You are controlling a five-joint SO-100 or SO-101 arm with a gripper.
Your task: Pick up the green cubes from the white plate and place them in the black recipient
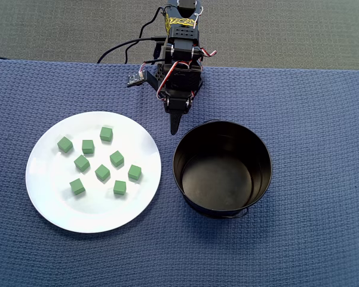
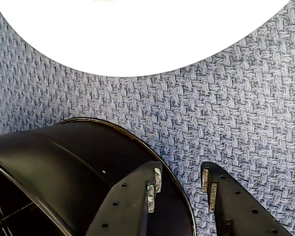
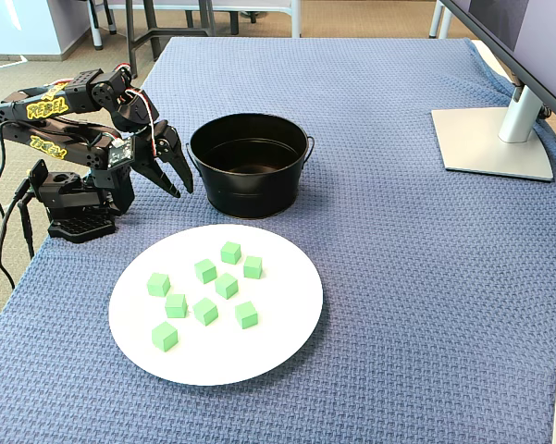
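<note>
Coarse woven blue cloth (image 3: 407, 277) covers the table. Round white plate (image 3: 287, 324) glossy, smooth. Small green cubes (image 3: 227, 286) matt. Black metal pot (image 3: 250, 190), shiny inside.

The tabletop (image 3: 416, 277) is covered by a blue cloth with a coarse waffle weave, whose texture shows plainly in the wrist view. In the overhead view the cloth (image 1: 322, 239) ends at a straight edge along the top, and beyond it lies grey carpet (image 1: 287, 30). In the fixed view, a silver monitor stand (image 3: 495, 139) rests on the cloth at the right, its flat base near the edge, with the dark screen (image 3: 527, 32) above it. Past the far end, dark chair or table legs (image 3: 166, 18) stand on a brownish floor (image 3: 352, 14). The light is bright and even, with soft shadows.
</note>
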